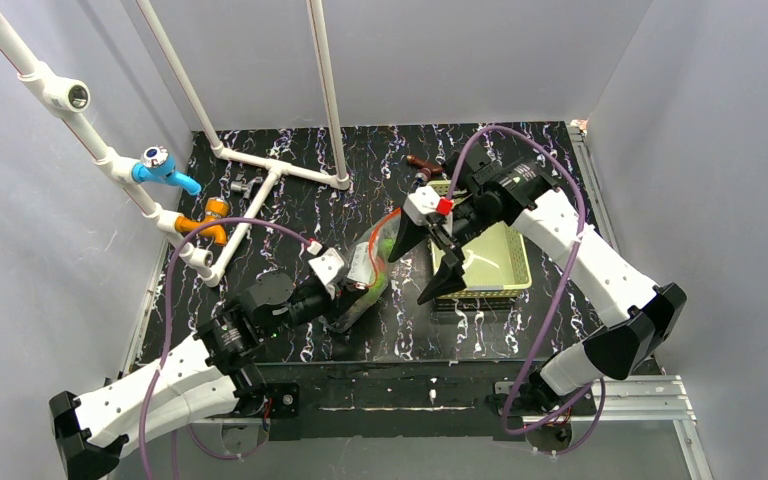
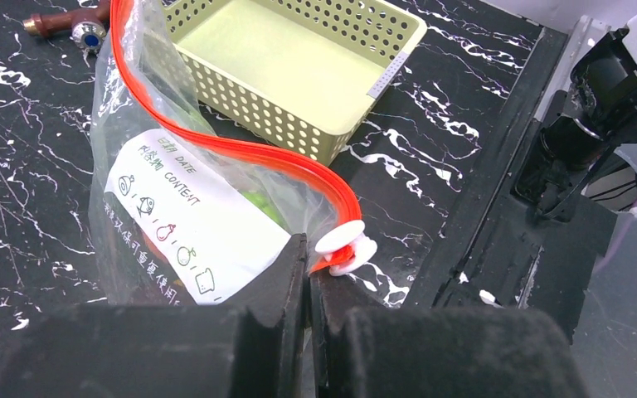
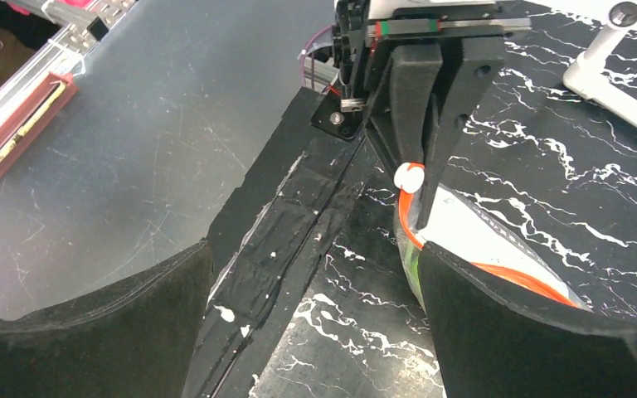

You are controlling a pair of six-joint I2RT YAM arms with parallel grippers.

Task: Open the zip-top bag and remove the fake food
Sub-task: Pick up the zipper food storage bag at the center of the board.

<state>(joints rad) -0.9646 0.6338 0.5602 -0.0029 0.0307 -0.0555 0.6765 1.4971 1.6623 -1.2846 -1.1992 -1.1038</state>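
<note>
Left gripper (image 2: 308, 249) is pinched tight on a corner of the clear crinkly plastic zip-top bag (image 2: 187, 220). The grip is right beside the white plastic zipper slider (image 2: 340, 240) at the end of the bag's red-orange strip. The bag trails away ahead of those fingers across the black, white-veined marble-look tabletop (image 2: 17, 166). A bit of green plastic fake food (image 2: 257, 201) peeks out inside, next to the white label. Just past the bag sits the yellow-green perforated plastic basket (image 2: 398, 50), and off beyond the bag's far end is a brown handled object (image 2: 58, 18).

Right gripper (image 1: 428, 258) hangs over the bag's far end by the basket, jaws spread wide, nothing in them.

Further out there's a white PVC pipe frame (image 1: 280, 170) with a blue tap (image 1: 165, 170) and an orange one (image 1: 212, 215), and plain grey walls (image 1: 410, 60) all round.
</note>
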